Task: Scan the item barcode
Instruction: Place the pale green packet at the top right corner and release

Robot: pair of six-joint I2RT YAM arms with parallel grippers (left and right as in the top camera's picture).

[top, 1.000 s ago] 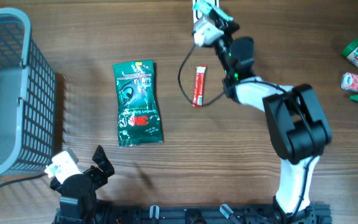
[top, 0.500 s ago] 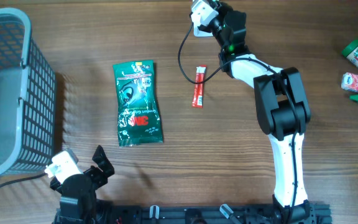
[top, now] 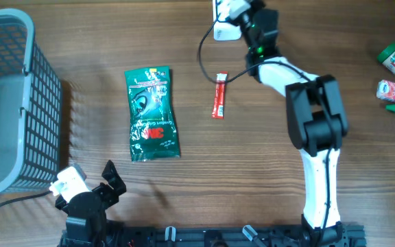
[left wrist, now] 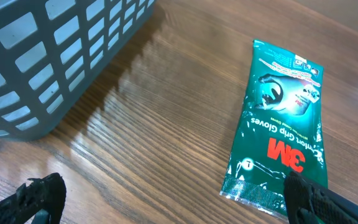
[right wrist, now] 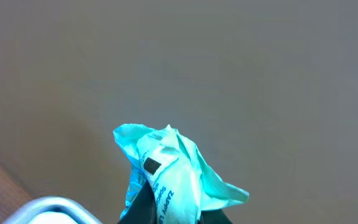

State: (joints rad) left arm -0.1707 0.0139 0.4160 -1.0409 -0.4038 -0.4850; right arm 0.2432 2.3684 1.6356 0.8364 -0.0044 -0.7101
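While the wooden table (top: 252,158) takes up the whole overhead view, the grey plastic basket (top: 5,103) fills its left edge. The right arm (top: 314,123) stretches from the near edge to the far edge of the table, elbow bent and wrist turned away from the surface, with a black cable (top: 201,62) looping beside it. Its right gripper (right wrist: 173,214) is clamped on a crumpled teal packet (right wrist: 166,165), held up off the table against a plain backdrop with a small dark mark facing the wrist camera. The left arm (top: 84,206) sits folded low at the near-left corner, the left gripper (left wrist: 176,205) spread wide and holding nothing. A green glove pack (top: 152,114) lies flat between basket and right arm. A red sachet (top: 219,95) lies just beside the cable. Three small items, blurred, sit at the right edge.
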